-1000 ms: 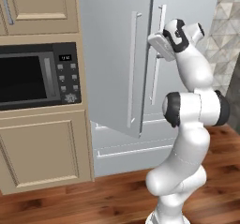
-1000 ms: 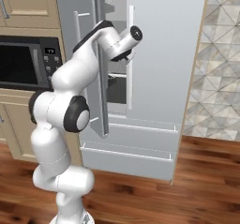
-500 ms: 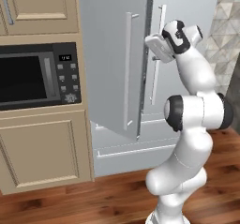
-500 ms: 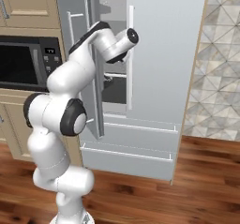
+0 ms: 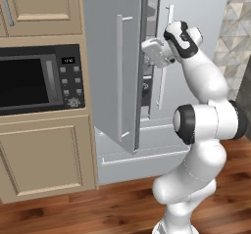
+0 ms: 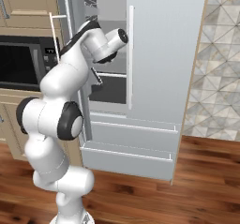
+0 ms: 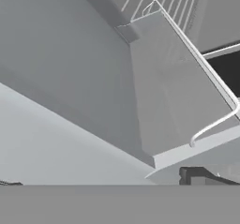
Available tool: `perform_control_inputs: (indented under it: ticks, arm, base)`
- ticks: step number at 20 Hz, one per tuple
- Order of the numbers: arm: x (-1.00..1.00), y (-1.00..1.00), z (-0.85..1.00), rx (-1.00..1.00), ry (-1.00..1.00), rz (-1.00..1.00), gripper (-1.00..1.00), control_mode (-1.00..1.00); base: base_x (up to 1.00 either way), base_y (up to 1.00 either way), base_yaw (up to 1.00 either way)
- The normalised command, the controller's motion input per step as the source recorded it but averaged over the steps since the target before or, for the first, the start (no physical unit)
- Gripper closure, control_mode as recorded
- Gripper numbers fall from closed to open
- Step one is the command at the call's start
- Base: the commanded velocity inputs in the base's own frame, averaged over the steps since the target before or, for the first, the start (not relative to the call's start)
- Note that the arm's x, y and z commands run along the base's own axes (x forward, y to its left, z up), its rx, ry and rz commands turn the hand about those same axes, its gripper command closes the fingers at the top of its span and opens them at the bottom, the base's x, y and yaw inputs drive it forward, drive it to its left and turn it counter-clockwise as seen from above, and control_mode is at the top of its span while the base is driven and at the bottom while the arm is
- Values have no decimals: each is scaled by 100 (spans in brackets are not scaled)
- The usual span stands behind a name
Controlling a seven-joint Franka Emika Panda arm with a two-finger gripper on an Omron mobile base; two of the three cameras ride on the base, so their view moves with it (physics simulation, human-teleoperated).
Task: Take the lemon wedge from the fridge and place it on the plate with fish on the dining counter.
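Nearest, the wooden floor (image 5: 59,213) and the white arm (image 5: 201,125) are seen, the arm rising on the right and bending up toward the fridge (image 6: 159,54). To the left, a black microwave (image 5: 39,79) is set into beige cabinets (image 5: 44,154).

Further in, the fridge's left door (image 5: 105,57) is swung partly out, with its long white handle (image 5: 119,76) on the near face, and the right door (image 6: 164,45) is shut. The gripper (image 5: 153,52) is held at the edge of the opened door, at the gap into the upper compartment. Its jaws cannot be made out clearly in the base views; they are taken to be spread wide, with nothing between them. In the hand view, the inner face of the door and a door bin with a white wire rail (image 7: 213,124) are seen close up.

Farthest, grey shelves (image 6: 110,75) show inside. The lemon wedge cannot be picked out; it is presumably on a shelf. The plate and dining counter are not identified here.

The step in hand is judged to be opening the fridge. Next, the door probably needs swinging wider, then a reach onto the shelves.
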Motion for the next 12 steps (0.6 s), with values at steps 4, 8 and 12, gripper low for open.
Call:
perform_control_inputs:
  ticks: [4, 8, 12]
  arm:
    - [0, 100, -36, 0, -3, 8, -100, -100]
    - [0, 100, -58, 0, -5, 5, -100, -100]
    - [-15, 100, -69, 0, -13, 9, -100, -100]
  base:
    - [0, 0, 0]
    - [0, 0, 0]
    - [0, 0, 0]
